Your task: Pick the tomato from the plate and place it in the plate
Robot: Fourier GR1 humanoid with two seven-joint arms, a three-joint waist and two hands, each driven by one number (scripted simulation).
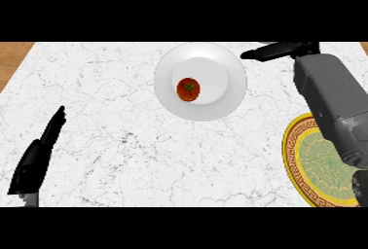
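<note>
A red tomato (188, 89) with a green stem lies in the middle of a white plate (215, 58) at the counter's far centre. A second plate (316, 160), green with a gold patterned rim, lies at the right edge, partly hidden by my right forearm. My right hand (277, 51) is up near the white plate's right rim, fingers straight and pointing left, holding nothing and apart from the tomato. Low at the left edge my left hand (39, 155) rests open, fingers pointing up.
The counter top (115, 97) is white marble with grey veins. Brown wooden surface (10, 58) shows beyond its far left corner. My grey right forearm (330, 97) crosses above the patterned plate.
</note>
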